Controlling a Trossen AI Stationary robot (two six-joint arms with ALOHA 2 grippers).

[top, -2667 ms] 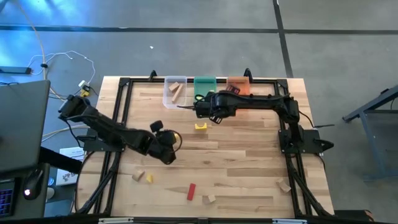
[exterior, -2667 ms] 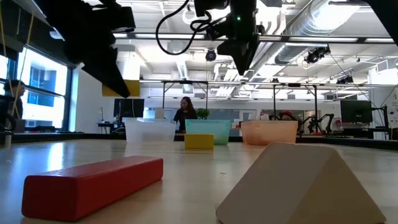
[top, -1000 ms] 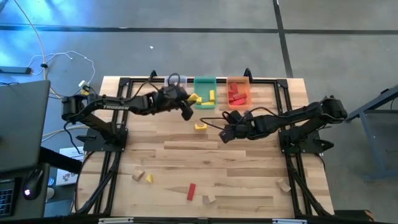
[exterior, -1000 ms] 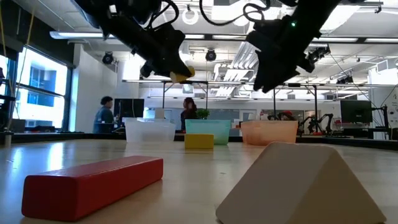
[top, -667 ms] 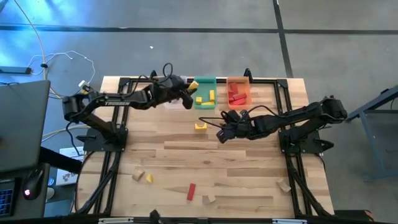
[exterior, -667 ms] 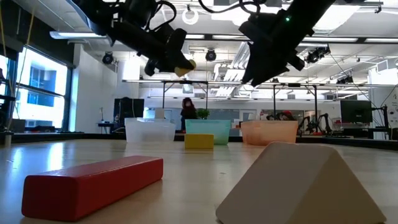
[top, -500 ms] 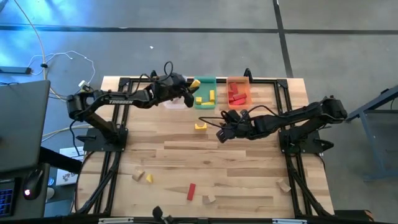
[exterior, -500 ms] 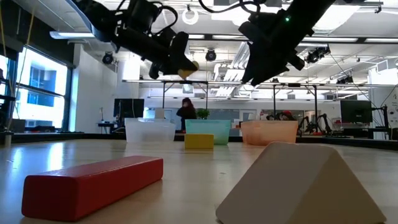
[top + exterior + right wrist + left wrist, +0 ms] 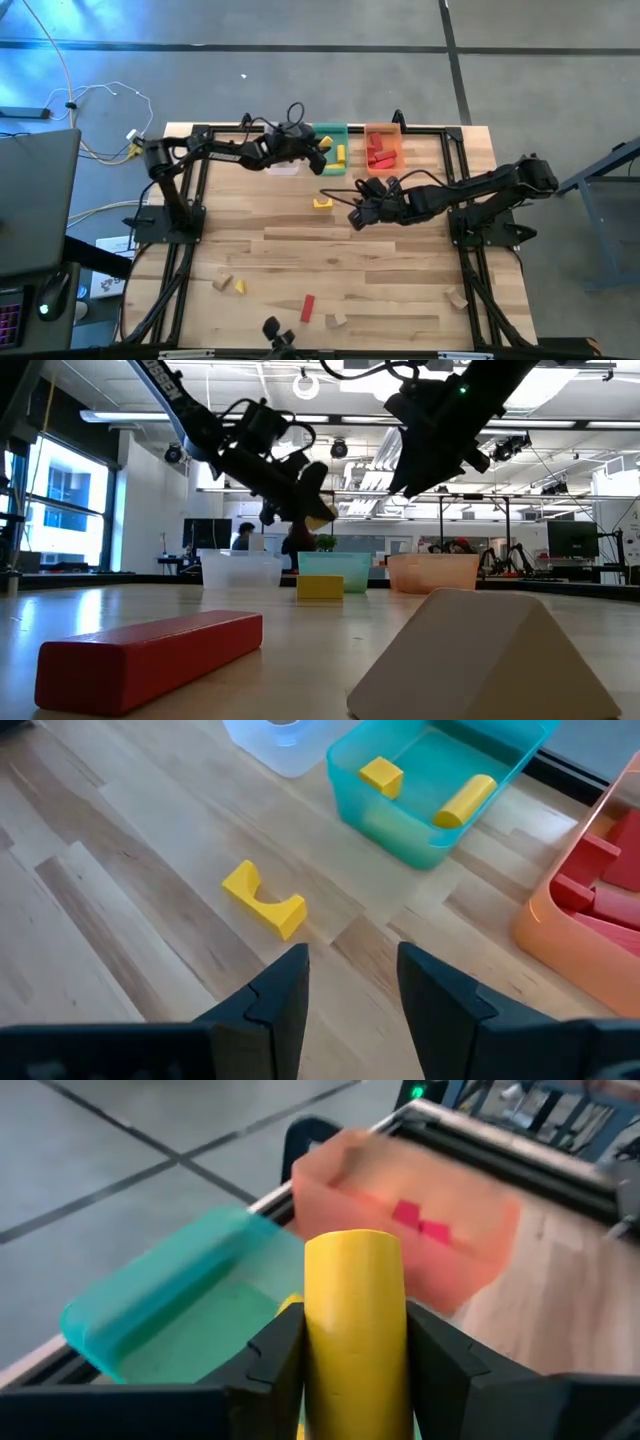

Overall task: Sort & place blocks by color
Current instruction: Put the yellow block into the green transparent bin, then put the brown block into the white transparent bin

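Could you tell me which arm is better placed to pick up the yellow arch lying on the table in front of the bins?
The right: its open, empty gripper hovers beside the yellow arch, while the left gripper holds a yellow cylinder by the green bin.

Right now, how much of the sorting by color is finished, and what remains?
Done: yellow pieces lie in the green bin, red ones in the orange bin.
In hand: the left gripper holds a yellow cylinder over the green bin.
Left: the yellow arch under the open right gripper, a red bar, and tan pieces near the front edge.
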